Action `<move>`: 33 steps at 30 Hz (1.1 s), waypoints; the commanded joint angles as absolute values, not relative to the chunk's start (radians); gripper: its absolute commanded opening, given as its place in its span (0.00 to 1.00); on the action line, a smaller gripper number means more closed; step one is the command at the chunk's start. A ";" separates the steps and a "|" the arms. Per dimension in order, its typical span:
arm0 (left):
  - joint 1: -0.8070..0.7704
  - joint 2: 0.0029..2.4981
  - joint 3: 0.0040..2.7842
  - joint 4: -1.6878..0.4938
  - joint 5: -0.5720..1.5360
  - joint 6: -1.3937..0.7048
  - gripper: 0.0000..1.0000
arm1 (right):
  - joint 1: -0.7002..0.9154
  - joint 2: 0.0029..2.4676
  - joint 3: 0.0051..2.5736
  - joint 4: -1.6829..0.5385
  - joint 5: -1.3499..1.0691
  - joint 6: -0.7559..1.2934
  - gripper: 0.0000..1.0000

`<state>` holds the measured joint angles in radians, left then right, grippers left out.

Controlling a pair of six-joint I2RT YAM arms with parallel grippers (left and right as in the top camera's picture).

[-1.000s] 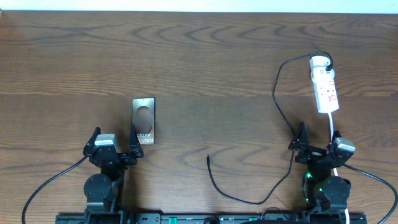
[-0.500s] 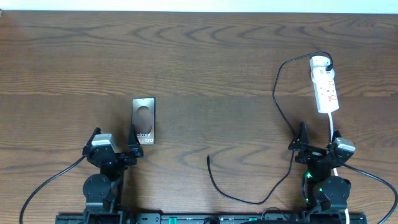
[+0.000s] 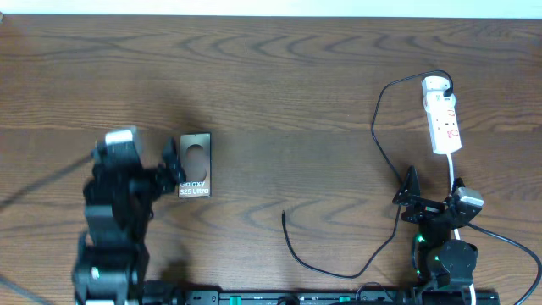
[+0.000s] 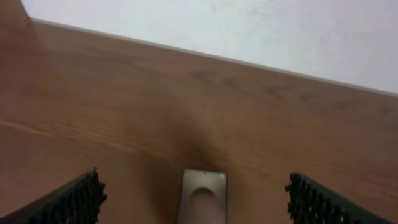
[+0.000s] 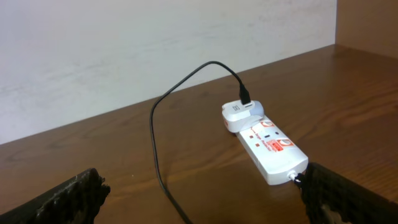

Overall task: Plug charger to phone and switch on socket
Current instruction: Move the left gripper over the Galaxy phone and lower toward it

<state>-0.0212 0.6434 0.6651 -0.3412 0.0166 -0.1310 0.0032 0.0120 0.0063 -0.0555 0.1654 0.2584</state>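
The phone (image 3: 195,165) lies flat at left of centre in the overhead view, long side running up the frame. White lettering at its lower end reads "S25 Ultra", with a fainter "Galaxy" above it and a pale oval reflection near the upper end. Bare table (image 3: 279,85) lies above it and to its right.

The left gripper (image 3: 137,159) is blurred just left of the phone, one dark finger close to the phone's left edge; whether they touch cannot be told. In the left wrist view its fingers (image 4: 74,199) are spread wide at the lower corners, with the phone (image 4: 203,196) on the wood between them at the bottom edge.

The charger (image 3: 373,127) lies well right of the phone. Its free tip (image 3: 283,216) rests on open wood at lower centre. The cable curves down and right toward the bottom edge, climbs past the right gripper (image 3: 432,193), loops and ends at a white plug on the top of the socket (image 3: 442,114).

The socket sits at upper right, near the table's far edge and the white wall. It has red marks too small to read, and a white cord (image 3: 454,169) runs down to the right arm.

The right wrist view shows the right gripper's fingers (image 5: 74,196) wide apart and holding nothing, with the socket (image 5: 267,146) and cable (image 5: 153,134) ahead.
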 commanded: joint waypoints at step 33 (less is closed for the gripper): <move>-0.017 1.515 1.468 -1.059 0.146 -0.132 0.98 | 0.014 0.007 0.006 -0.059 0.170 0.246 0.99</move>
